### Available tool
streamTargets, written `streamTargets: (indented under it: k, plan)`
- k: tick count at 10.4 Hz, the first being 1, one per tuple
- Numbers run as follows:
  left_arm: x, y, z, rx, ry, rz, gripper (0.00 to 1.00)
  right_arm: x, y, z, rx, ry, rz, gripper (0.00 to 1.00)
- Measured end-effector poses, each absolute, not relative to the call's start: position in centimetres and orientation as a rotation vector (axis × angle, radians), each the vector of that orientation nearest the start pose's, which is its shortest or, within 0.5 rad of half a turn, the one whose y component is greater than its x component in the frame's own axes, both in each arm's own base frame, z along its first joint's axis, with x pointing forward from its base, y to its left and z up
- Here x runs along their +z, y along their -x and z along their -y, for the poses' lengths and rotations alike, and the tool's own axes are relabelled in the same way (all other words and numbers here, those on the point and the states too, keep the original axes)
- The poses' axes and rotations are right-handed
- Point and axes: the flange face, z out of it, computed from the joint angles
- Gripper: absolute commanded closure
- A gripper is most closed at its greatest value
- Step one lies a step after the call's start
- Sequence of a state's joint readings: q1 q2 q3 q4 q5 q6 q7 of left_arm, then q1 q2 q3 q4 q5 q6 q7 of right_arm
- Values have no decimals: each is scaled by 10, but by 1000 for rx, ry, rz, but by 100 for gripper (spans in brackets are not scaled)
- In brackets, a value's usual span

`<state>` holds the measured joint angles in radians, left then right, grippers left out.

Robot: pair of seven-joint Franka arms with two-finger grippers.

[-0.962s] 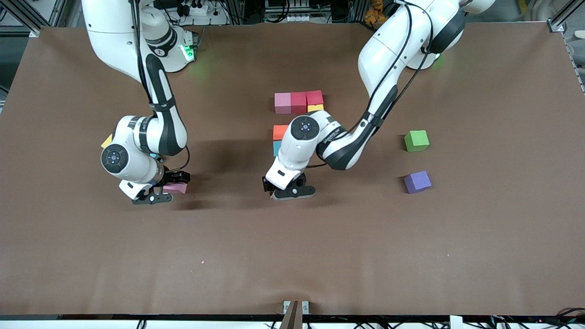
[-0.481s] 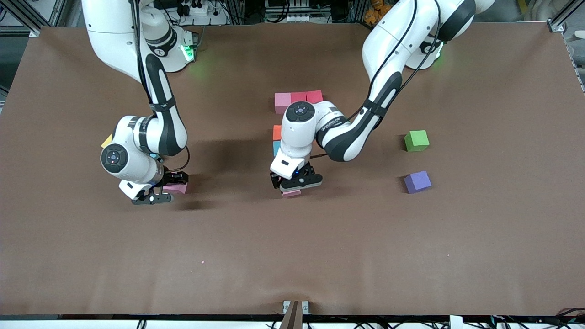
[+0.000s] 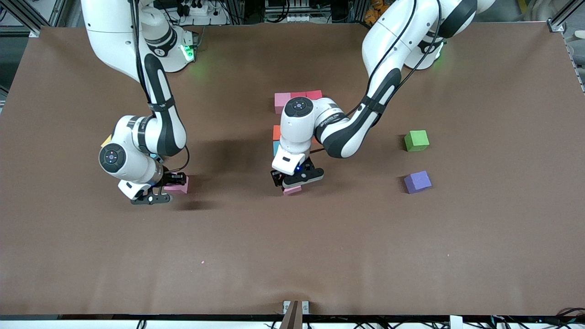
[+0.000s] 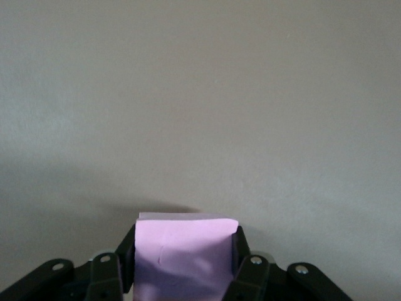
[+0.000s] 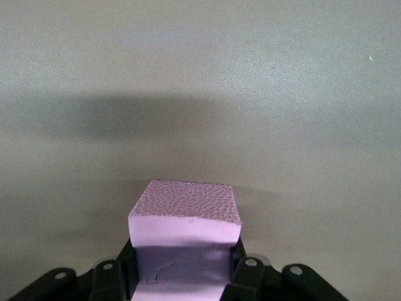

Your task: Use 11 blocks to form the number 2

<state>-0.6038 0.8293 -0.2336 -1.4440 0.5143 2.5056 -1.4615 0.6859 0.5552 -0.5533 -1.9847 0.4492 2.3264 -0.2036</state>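
Clock bearings are read on the front view, 12 o'clock toward my bases.

My left claw (image 3: pixel 297 180) is clamped on the first pink cube (image 3: pixel 292 190), which sits between its fingers (image 4: pixel 243 266) up above the table (image 3: pixel 292 256). The blue cube (image 3: pixel 275 147) and orange cube (image 3: pixel 276 132) lie at 11 o'clock from it, and the purple cube (image 3: pixel 417 182) at 3 o'clock.

My right claw (image 3: pixel 157 187), at 9 o'clock, is clamped on the second pink cube (image 3: pixel 177 185). That cube projects from its fingers (image 5: pixel 241 269).
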Motion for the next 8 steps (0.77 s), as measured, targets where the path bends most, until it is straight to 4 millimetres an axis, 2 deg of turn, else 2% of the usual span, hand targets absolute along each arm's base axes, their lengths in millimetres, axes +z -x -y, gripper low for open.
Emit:
streamTargets:
  k: [2, 4, 8]
  plan:
    - [222, -514, 536, -457, 3247, 545, 52, 210, -590, -97, 143, 3108, 100, 43]
    - [224, -507, 544, -445, 3268, 522, 53, 211, -590, -100, 142, 3104, 101, 43]
    - [226, -503, 547, -482, 3295, 363, 53, 211, -590, -106, 137, 3088, 90, 43]
